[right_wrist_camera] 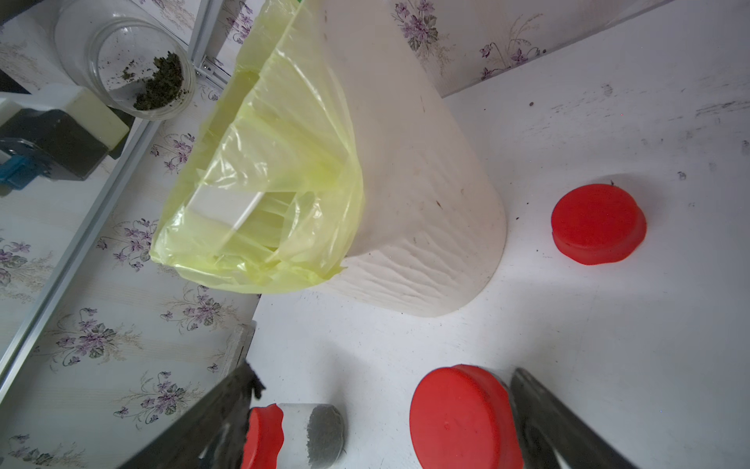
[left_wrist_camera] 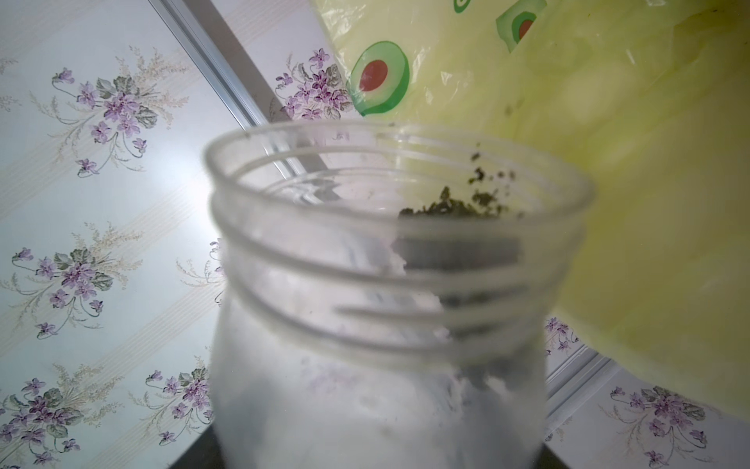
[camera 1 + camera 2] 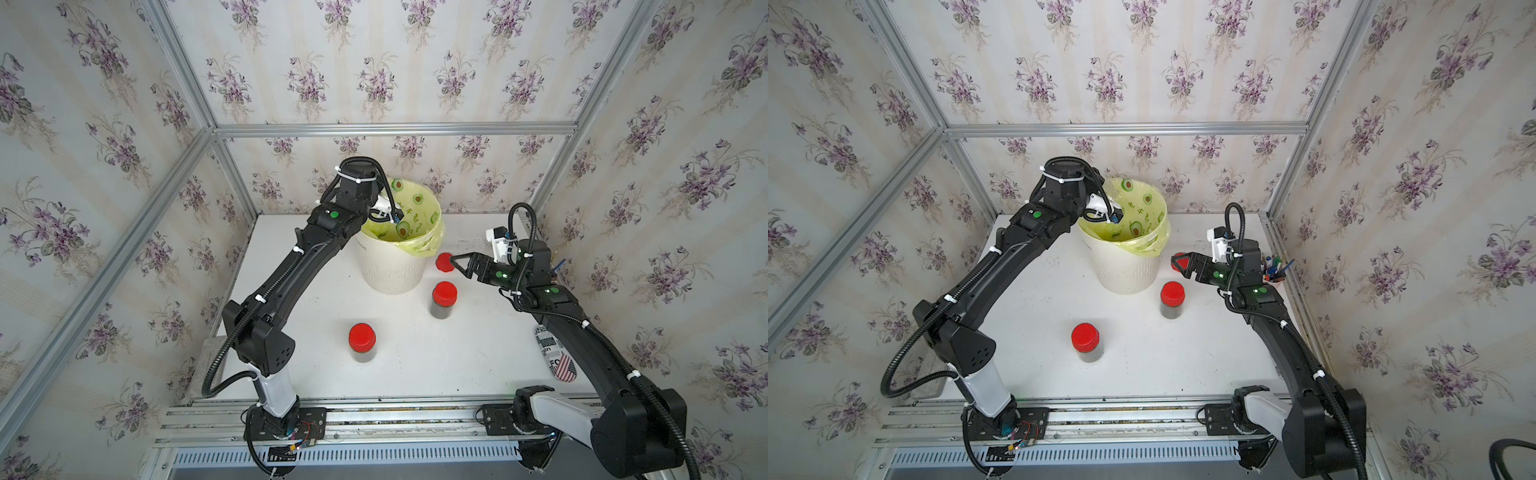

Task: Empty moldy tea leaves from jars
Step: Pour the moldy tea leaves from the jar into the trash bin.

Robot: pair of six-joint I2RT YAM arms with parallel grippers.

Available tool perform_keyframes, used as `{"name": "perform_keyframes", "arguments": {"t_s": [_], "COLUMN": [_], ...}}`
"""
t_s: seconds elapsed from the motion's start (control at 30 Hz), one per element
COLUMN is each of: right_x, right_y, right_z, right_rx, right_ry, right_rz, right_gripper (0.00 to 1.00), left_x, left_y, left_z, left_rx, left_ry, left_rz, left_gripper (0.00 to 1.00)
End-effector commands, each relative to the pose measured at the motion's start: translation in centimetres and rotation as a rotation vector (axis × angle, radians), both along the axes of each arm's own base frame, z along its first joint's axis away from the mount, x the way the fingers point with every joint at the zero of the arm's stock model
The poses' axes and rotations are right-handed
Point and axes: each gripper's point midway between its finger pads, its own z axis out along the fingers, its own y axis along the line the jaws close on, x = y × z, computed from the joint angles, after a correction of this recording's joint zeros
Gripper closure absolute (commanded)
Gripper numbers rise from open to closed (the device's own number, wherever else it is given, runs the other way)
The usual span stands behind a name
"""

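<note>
Jars of moldy tea leaves share my white tabletop with a cream bin. The bin stands toward the back and wears a yellow avocado-print bag folded over its rim. My left arm reaches across the left side of that rim, and in both top views its wrist hides what it carries.

The wrist views fill that in. My left pincer is clamped on the open jar, which is uncapped and tipped on its side with its mouth right beside the bag. My right pincer hangs to the right of the bin, jaws spread wide and gripping nothing.

Two capped jars stand upright on the tabletop, well apart from each other. The far jar is just right of the bin's base, and the near jar sits toward the front, around the middle. Each shows a dark fill through its clear wall under a bright red cap.

A loose red cap lies flat on the tabletop just beside the bin's foot. In both top views my right pincer's fingertips overlap its edge; whether they touch it I cannot tell.

Smallest of all is a dark brownish-green clump of leaves against the lower lip inside the open jar, with loose specks on the wall around it.
</note>
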Motion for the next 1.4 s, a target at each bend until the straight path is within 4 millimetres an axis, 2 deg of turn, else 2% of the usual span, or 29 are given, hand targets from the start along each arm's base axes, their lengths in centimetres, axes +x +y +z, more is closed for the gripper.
{"name": "perform_keyframes", "arguments": {"t_s": [0.0,0.1,0.33,0.37,0.5,0.57,0.67,0.77,1.0,1.03,1.23,1.37], "right_x": [0.2,0.2,0.3,0.3,0.4,0.3,0.2,0.1,0.1,0.1,0.0,0.1], "right_y": [0.4,0.5,0.6,0.6,0.6,0.6,0.6,0.6,0.8,0.8,0.9,1.0], "right_z": [0.2,0.0,-0.1,-0.1,0.1,0.2,0.2,0.1,0.2,0.2,0.3,0.4], "right_rx": [0.023,0.034,0.037,0.037,0.039,0.043,0.042,0.042,0.050,0.052,0.056,0.059], "right_ry": [-0.015,-0.012,-0.011,-0.011,-0.017,-0.016,-0.016,-0.012,-0.011,-0.012,-0.012,-0.010], "right_rz": [0.016,0.022,0.023,0.024,0.025,0.026,0.026,0.028,0.037,0.038,0.040,0.043], "right_gripper": [0.05,0.04,0.04,0.05,0.05,0.04,0.05,0.04,0.04,0.04,0.05,0.05], "left_x": [0.0,0.4,0.5,0.4,0.5,0.7,0.5,-0.1,-0.8,-0.8,-0.7,-0.7], "left_y": [0.3,-0.5,-1.6,-1.7,-1.5,-1.4,-1.5,-1.2,0.0,0.1,-0.7,-0.8], "left_z": [-0.4,-0.2,3.0,3.0,0.4,0.0,1.5,1.8,-1.4,-1.5,1.2,0.4], "left_rx": [0.222,0.206,0.190,0.188,0.205,0.205,0.201,0.213,0.230,0.234,0.237,0.257], "left_ry": [-0.002,-0.037,-0.117,-0.117,-0.062,-0.051,-0.063,-0.041,0.064,0.066,0.003,0.013], "left_rz": [-0.043,-0.059,-0.084,-0.085,-0.076,-0.072,-0.077,-0.076,-0.030,-0.027,-0.060,-0.069], "left_gripper": [0.46,0.47,0.46,0.46,0.46,0.46,0.46,0.46,0.46,0.46,0.46,0.46]}}
